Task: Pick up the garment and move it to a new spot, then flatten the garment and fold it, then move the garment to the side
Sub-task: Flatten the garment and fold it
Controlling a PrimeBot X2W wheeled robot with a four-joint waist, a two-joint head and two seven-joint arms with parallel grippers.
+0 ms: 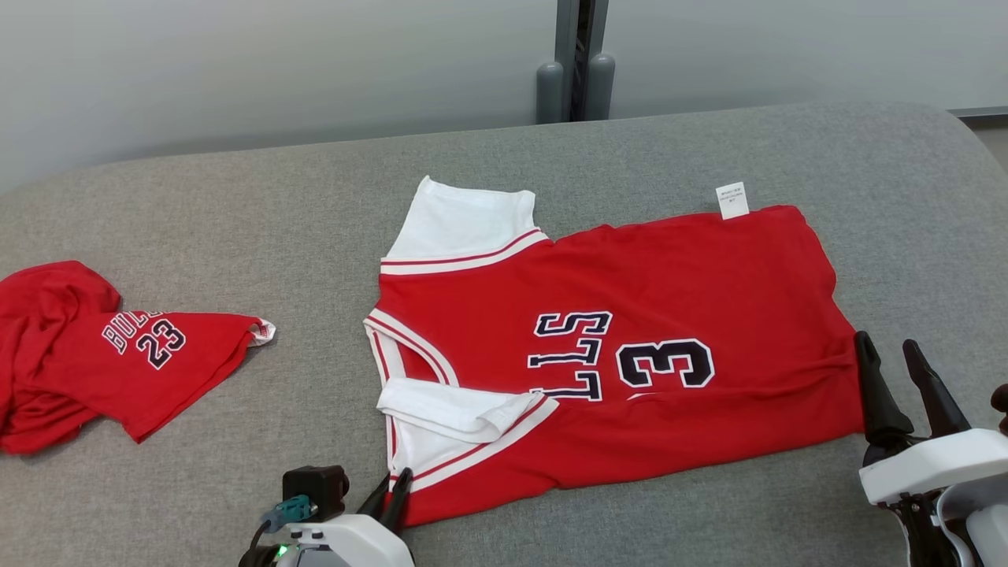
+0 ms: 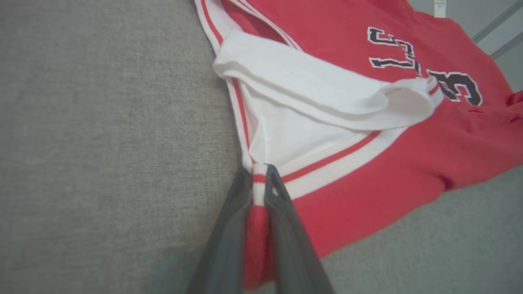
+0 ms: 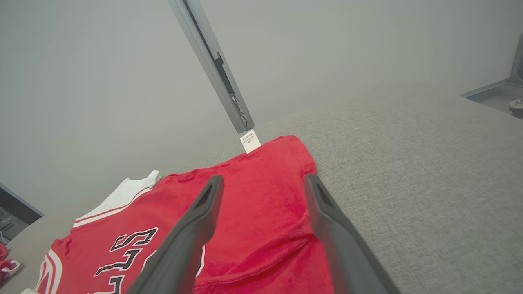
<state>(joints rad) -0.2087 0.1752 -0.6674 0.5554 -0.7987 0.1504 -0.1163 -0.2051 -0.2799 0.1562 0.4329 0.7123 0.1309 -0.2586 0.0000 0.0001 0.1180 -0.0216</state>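
Fabric caught: the left gripper [image 2: 258, 175] is pinched shut on the white-and-red striped trim [image 2: 258, 185] at the near edge of the red basketball jersey [image 1: 709, 276] with white sleeves, beside its folded-over white sleeve [image 2: 318, 90]. The right gripper [image 1: 888, 342] stands wide open and empty at the jersey's hem end. The jersey lies spread across the middle of the grey fabric-covered table [image 1: 630, 150], with a crumpled red numbered garment [image 1: 63, 354] well apart on the left

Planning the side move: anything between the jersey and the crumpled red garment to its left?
No. In the head view the stretch between the jersey and the crumpled red garment is bare grey surface.
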